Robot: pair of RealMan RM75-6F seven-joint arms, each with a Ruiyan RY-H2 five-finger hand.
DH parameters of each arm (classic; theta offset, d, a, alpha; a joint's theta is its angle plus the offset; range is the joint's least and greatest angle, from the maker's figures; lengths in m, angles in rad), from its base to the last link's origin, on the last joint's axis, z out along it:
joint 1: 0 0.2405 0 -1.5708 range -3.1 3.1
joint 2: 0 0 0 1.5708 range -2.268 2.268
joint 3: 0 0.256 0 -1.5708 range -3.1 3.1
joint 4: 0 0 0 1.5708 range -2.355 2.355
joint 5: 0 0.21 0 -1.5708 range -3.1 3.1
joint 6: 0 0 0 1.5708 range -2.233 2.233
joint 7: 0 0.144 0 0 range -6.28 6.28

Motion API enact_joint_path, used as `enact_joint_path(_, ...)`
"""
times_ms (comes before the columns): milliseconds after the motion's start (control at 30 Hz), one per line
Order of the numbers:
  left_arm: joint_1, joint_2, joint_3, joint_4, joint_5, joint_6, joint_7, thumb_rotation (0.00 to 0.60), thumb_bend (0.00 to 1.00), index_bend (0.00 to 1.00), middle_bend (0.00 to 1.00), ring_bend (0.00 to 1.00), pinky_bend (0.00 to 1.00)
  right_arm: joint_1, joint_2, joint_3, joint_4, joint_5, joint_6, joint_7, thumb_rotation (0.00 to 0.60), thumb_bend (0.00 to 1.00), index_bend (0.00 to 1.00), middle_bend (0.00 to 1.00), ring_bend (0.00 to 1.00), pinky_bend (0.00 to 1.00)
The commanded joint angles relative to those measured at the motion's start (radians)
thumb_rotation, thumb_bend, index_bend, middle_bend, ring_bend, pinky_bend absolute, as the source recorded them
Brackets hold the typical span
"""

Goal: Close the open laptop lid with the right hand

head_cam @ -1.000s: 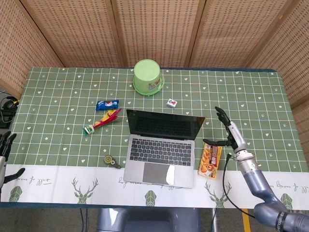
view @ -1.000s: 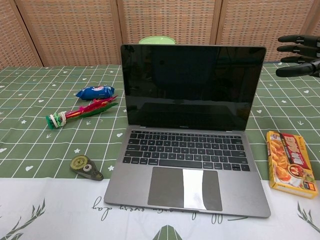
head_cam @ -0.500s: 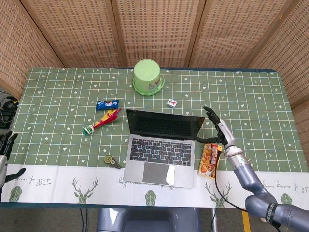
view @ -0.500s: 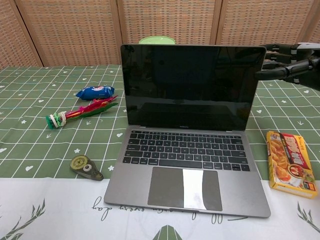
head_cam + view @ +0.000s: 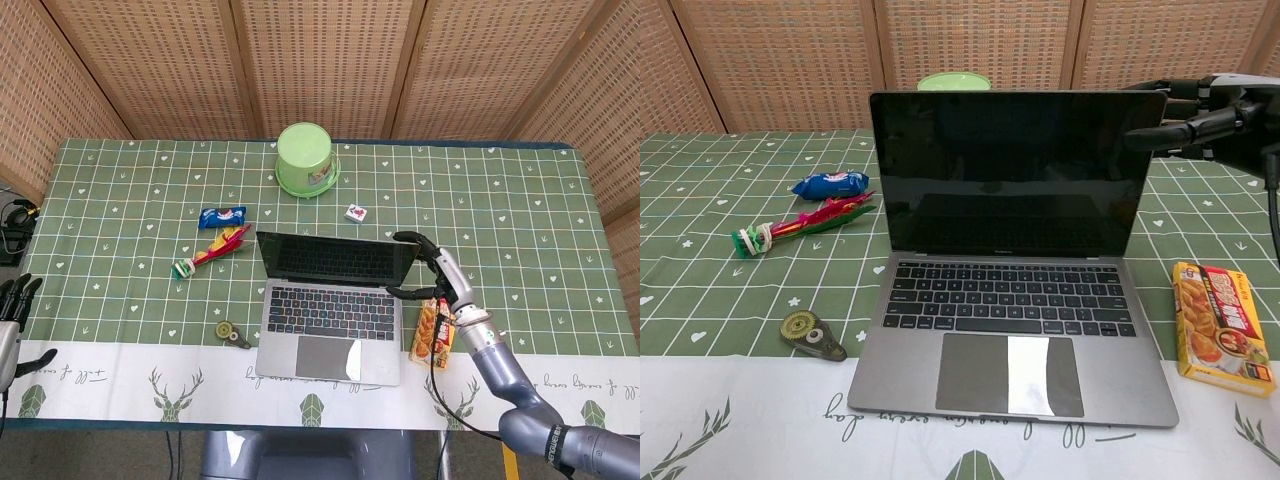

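Observation:
The grey laptop (image 5: 333, 318) stands open in the middle of the table, its dark lid (image 5: 1015, 170) upright and leaning a little forward over the keyboard (image 5: 1010, 300). My right hand (image 5: 430, 267) is at the lid's upper right corner. Its fingers (image 5: 1170, 88) reach behind the top edge and the thumb lies across the front of the screen, the hand partly closed. In the chest view the same right hand (image 5: 1205, 112) comes in from the right edge. My left hand (image 5: 12, 302) hangs at the table's near left edge, fingers apart, holding nothing.
A yellow snack box (image 5: 436, 335) lies just right of the laptop, under my right forearm. A tape dispenser (image 5: 232, 334), a red and green bundle (image 5: 212, 252) and a blue packet (image 5: 222, 216) lie to the left. An upturned green bucket (image 5: 306, 158) and a small white block (image 5: 356, 213) sit behind.
My right hand has moved left from open air to the lid's upper right corner. The lid has tipped slightly forward and the laptop has shifted a little left.

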Motion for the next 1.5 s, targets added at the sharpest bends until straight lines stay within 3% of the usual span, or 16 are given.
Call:
enact_joint_path(33, 0.001, 0.001, 0.000, -0.001, 0.002, 0.003, 0.000, 0.600, 0.00, 0.00, 0.00, 0.00, 0.00, -0.001, 0.001, 0.001, -0.005, 0.004, -0.002, -0.002, 0.600, 0.29, 0.28, 0.32, 0.30, 0.28)
enact_joint_path(467, 0.000, 0.001, 0.003, -0.004, 0.006, 0.004, 0.005, 0.600, 0.00, 0.00, 0.00, 0.00, 0.00, -0.004, 0.048, 0.007, -0.049, -0.011, -0.060, 0.044, 0.600, 0.29, 0.37, 0.44, 0.43, 0.39)
enact_joint_path(1133, 0.000, 0.006, 0.009, -0.015, 0.012, 0.004, 0.012, 0.600, 0.00, 0.00, 0.00, 0.00, 0.00, -0.028, 0.162, -0.030, -0.122, -0.159, -0.204, 0.249, 0.600, 0.26, 0.41, 0.46, 0.46, 0.42)
enact_joint_path(1500, 0.001, 0.007, 0.010, -0.017, 0.013, 0.005, 0.012, 0.600, 0.00, 0.00, 0.00, 0.00, 0.00, 0.010, 0.214, -0.045, -0.148, -0.221, -0.340, 0.391, 0.600, 0.26, 0.41, 0.46, 0.46, 0.42)
